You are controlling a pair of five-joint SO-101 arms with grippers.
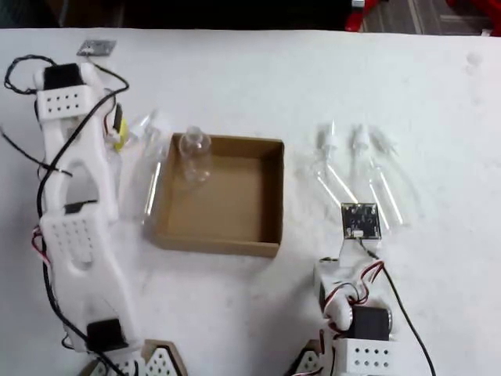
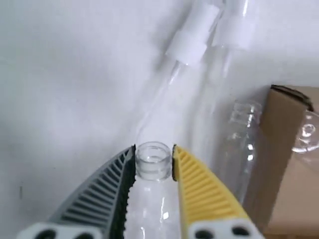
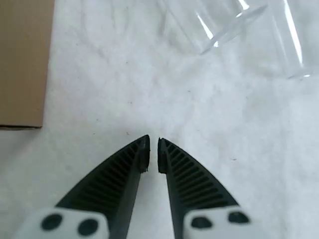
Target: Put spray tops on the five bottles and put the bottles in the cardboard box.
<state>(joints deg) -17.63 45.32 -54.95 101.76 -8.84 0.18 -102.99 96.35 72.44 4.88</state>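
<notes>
My left gripper, with one grey and one yellow finger, is shut on the open neck of a clear bottle that has no top. In the high view this gripper sits left of the cardboard box. Just beyond the neck lie white spray tops with long tubes. A second topless bottle lies against the box wall. Another clear bottle rests in the box's far left corner. My right gripper is shut on nothing, low over the bare table.
Clear bottles with white spray tops lie right of the box, and their bases are just ahead of my right gripper. A box corner is off to its side. The left arm's cables trail at the far left.
</notes>
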